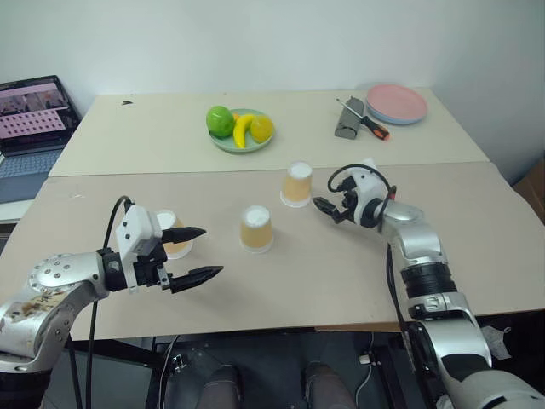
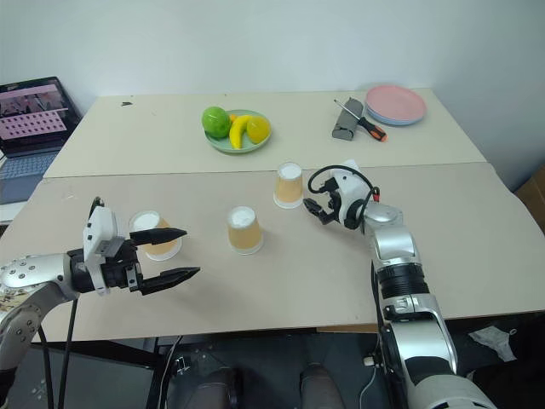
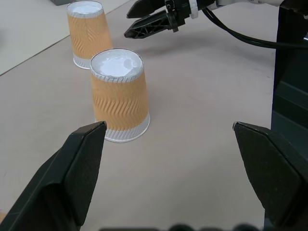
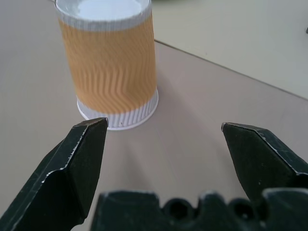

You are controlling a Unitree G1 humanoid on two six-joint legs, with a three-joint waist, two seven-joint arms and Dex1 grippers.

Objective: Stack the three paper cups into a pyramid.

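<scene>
1. On the table (image 1: 341, 281), three paper cups stand upside down and apart: the middle cup (image 1: 256, 228), the far cup (image 1: 296, 184) beyond it towards the fruit bowl (image 1: 239, 129), and the near cup (image 2: 154, 233) to the middle cup's left, by the left pincer (image 1: 194, 253).
2. The right pincer (image 1: 327, 209) sits just right of the far cup, jaws wide and empty, aimed at its side, likely lining up a grasp.
3. The left pincer hovers left of the middle cup, also wide and holding nothing; the near cup stands just behind its fingers, seemingly untouched.
4. No cup rests on another, so the pyramid is not yet begun; two need to stand side by side as a base.
5. The table is pale beige, two boards meeting at a seam behind the far cup. Beyond that lie a pink plate (image 1: 397, 102), a screwdriver (image 1: 366, 119), and a laptop (image 1: 30, 128) off to the left, under a white wall.
</scene>
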